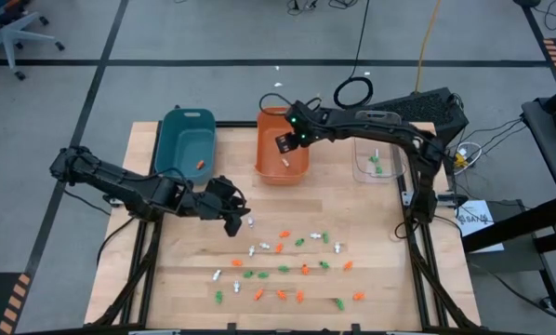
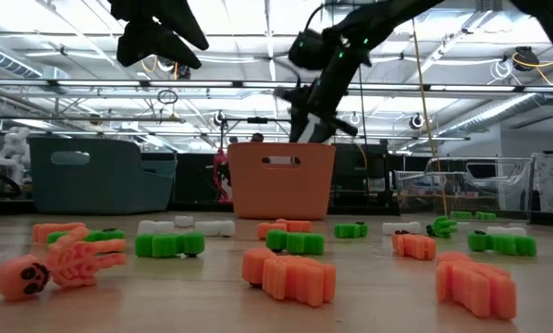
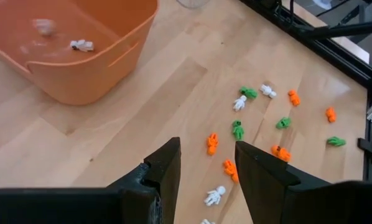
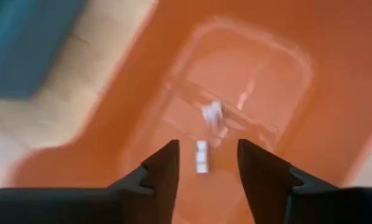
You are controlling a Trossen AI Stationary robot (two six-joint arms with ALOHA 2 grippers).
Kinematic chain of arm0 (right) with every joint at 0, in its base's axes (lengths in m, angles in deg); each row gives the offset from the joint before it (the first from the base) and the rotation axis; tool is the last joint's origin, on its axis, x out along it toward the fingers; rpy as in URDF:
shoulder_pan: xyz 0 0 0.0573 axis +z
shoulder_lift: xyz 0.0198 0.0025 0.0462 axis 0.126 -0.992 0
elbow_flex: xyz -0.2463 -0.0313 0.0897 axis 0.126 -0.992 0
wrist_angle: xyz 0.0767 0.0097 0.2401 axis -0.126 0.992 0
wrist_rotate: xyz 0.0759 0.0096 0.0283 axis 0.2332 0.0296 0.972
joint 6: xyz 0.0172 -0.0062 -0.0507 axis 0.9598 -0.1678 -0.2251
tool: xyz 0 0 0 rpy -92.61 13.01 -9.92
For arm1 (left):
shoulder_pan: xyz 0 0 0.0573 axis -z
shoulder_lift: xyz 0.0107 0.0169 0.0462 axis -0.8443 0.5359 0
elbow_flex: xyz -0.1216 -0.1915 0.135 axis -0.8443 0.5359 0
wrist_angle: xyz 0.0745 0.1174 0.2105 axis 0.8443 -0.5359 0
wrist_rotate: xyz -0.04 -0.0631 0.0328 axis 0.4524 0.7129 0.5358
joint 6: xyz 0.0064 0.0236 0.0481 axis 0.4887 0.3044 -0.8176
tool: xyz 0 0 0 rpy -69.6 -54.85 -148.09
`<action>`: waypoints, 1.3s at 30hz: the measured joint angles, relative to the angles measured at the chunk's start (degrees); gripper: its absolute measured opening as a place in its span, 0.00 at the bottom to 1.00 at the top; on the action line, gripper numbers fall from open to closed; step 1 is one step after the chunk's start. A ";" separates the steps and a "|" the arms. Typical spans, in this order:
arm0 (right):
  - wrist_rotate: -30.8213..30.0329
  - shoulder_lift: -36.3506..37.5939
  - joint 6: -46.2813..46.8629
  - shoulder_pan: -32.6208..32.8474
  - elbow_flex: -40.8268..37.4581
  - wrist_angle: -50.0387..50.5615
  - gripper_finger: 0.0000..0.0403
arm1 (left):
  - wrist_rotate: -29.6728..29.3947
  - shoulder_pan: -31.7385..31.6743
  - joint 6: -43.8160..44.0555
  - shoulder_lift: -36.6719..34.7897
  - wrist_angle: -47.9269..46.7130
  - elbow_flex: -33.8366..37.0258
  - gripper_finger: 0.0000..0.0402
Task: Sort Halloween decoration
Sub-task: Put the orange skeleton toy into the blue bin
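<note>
Robotics lab: wooden test table on grey taped floor, exposed ceiling trusses, loose cables.

You see orange, green and white trinkets on the table, with an orange bin behind.

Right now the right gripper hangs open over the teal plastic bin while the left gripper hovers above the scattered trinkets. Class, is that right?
Not quite: the right gripper hangs open over the orange plastic bin, not the teal plastic bin, as the high view shows. The left gripper does hover above the scattered trinkets.
</note>
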 joint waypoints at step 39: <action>-8.31 17.22 6.40 38.42 -0.04 7.67 0.45 | 14.27 14.73 -7.80 10.04 -10.56 -1.88 0.38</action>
